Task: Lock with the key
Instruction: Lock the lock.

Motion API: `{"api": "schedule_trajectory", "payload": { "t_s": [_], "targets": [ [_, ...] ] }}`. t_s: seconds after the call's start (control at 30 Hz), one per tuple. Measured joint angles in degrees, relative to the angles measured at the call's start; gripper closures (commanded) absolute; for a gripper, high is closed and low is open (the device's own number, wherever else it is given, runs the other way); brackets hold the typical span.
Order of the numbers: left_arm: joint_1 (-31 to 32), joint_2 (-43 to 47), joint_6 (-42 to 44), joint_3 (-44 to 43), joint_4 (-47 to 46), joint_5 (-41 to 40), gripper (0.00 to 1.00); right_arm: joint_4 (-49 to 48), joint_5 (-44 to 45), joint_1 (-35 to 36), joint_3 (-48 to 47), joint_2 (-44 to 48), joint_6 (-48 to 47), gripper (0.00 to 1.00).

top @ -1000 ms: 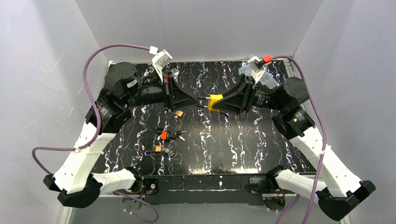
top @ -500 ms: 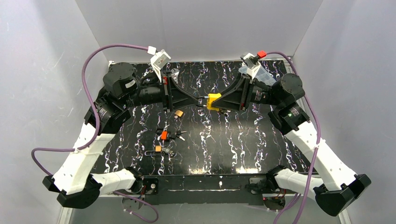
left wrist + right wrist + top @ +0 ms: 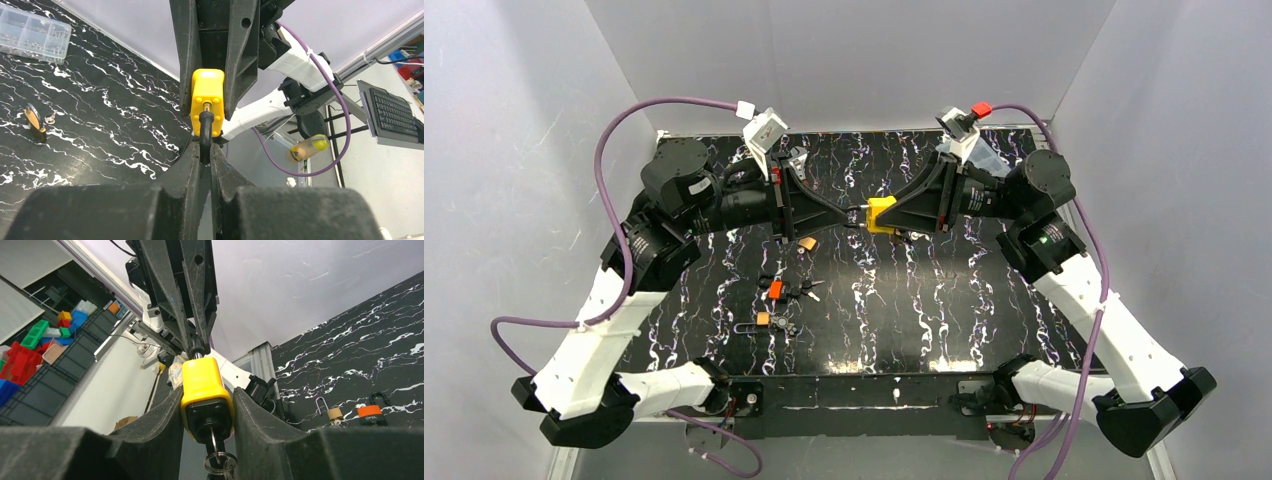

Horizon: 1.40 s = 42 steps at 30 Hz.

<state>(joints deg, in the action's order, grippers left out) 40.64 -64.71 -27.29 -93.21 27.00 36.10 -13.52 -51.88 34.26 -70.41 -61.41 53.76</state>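
Left gripper [image 3: 204,156], looser a moment ago, now pinches the black shackle [image 3: 205,127] mid-frame; right gripper [image 3: 207,407] clamps the yellow padlock [image 3: 201,380], probably braced for locking.

Black marbled table [image 3: 924,300]; plain grey walls [image 3: 854,60]; coloured bins [image 3: 22,362] beyond.

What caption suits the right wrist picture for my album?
Right end effector grips a yellow padlock, key in its base; left end effector pinches the shackle.
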Motion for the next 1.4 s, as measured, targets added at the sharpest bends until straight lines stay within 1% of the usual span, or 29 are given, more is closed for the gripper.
{"api": "schedule_trajectory", "payload": {
  "t_s": [0.17,0.3,0.4,0.8,1.1,1.23,1.4],
  "targets": [
    [0.1,0.1,0.1,0.0,0.3,-1.5,1.00,1.4,0.7,0.4,-0.7,-0.4,-1.6,0.99],
    [0.4,-0.3,-0.6,-0.1,0.8,-2.2,1.00,8.5,4.5,3.1,-3.4,-0.4,-6.8,0.99],
    [0.4,-0.5,-1.1,-0.3,1.0,-2.3,1.00,11.3,6.5,3.7,-4.0,0.2,-9.0,0.99],
    [0.4,-2.4,-2.1,-1.5,2.5,-2.7,1.00,16.9,9.5,4.2,-5.2,0.1,-12.0,0.99],
    [0.4,-3.3,-3.2,-2.7,2.2,-3.0,1.00,19.8,9.5,5.2,-7.9,-1.6,-13.7,0.99],
    [0.5,-3.6,-3.2,-2.7,2.4,-4.5,1.00,23.1,10.8,5.5,-9.5,-2.4,-15.0,0.99],
    [1.2,-3.0,-3.3,-2.3,3.8,-9.1,1.00,27.2,14.1,6.3,-11.9,-3.5,-15.9,0.99]
  ]
}}
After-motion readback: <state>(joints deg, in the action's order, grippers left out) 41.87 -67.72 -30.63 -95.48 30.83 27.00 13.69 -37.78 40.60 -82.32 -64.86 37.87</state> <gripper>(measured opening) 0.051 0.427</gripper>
